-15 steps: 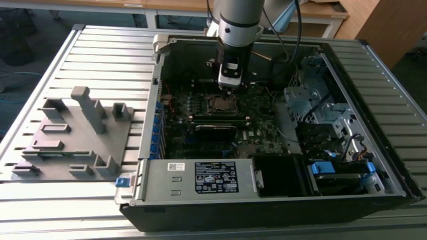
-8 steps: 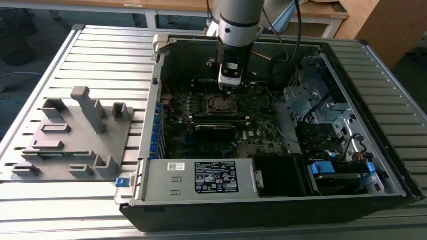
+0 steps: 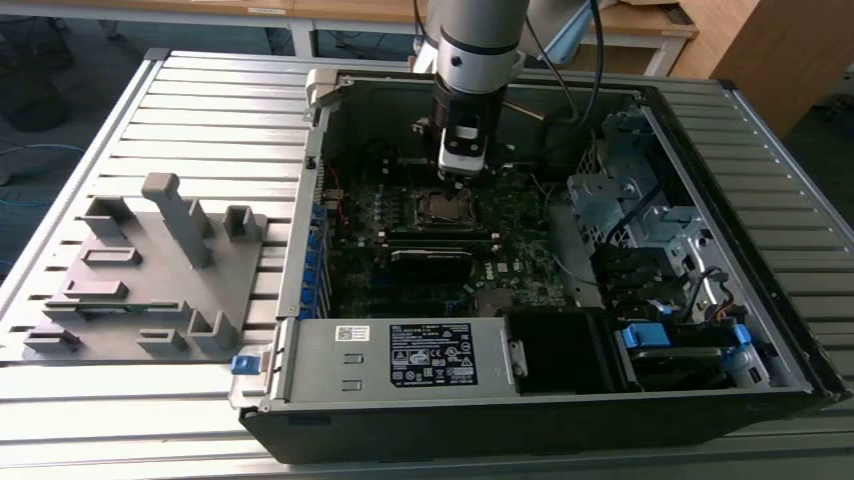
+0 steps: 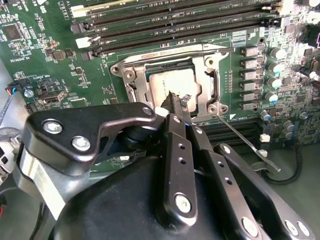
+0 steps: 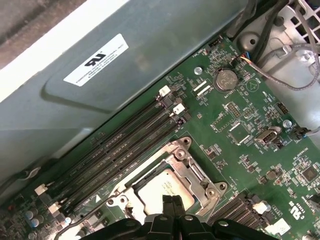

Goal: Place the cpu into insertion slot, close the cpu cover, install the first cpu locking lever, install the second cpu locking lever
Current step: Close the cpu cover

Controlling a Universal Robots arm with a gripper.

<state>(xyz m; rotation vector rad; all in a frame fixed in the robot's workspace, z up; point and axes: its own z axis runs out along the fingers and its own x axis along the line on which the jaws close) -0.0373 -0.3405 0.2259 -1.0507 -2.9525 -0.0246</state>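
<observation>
The cpu (image 4: pixel 167 84), a flat square chip with a dull silver-grey top, is sitting in the insertion slot (image 4: pixel 159 67), with the silvery cpu cover (image 4: pixel 141 89) lying around it. The black fingers (image 4: pixel 174 135) are hanging pressed together, tips over the chip's edge.

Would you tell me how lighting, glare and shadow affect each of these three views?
In the exterior view the case shades the board, so the insertion slot sits dim; in the second wrist view the board is evenly lit, the cpu shows a dull sheen and the black hand looms dark; in the first wrist view the grey metal panel carries a soft reflection.
</observation>
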